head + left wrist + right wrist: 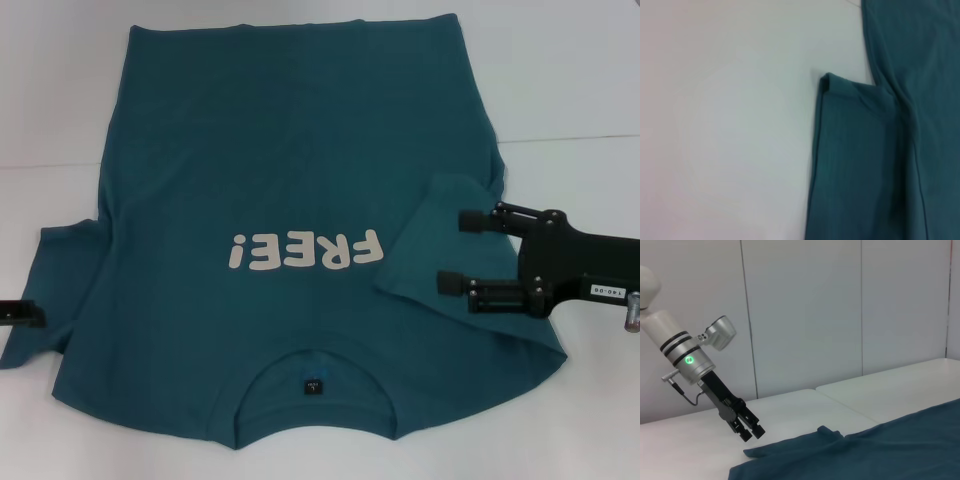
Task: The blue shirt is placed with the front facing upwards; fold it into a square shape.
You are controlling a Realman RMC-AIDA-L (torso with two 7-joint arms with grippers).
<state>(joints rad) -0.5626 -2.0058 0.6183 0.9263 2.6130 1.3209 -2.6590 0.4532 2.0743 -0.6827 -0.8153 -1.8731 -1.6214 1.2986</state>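
The blue shirt (pixel 290 230) is lying front-up on the white worktop (pixel 580 90), collar nearest the robot. The right gripper (pixel 455 252), fingers spread and holding nothing, is hovering over the right sleeve (pixel 435 235), which is lying doubled inward. The left sleeve (pixel 45 290) appears due next. The right wrist view is best showing the left gripper (pixel 751 432), fingers apart, beside that sleeve.

Lab or test room: bare white tabletop (pixel 570 90), plain white panelled wall (pixel 805 315), nothing homely.
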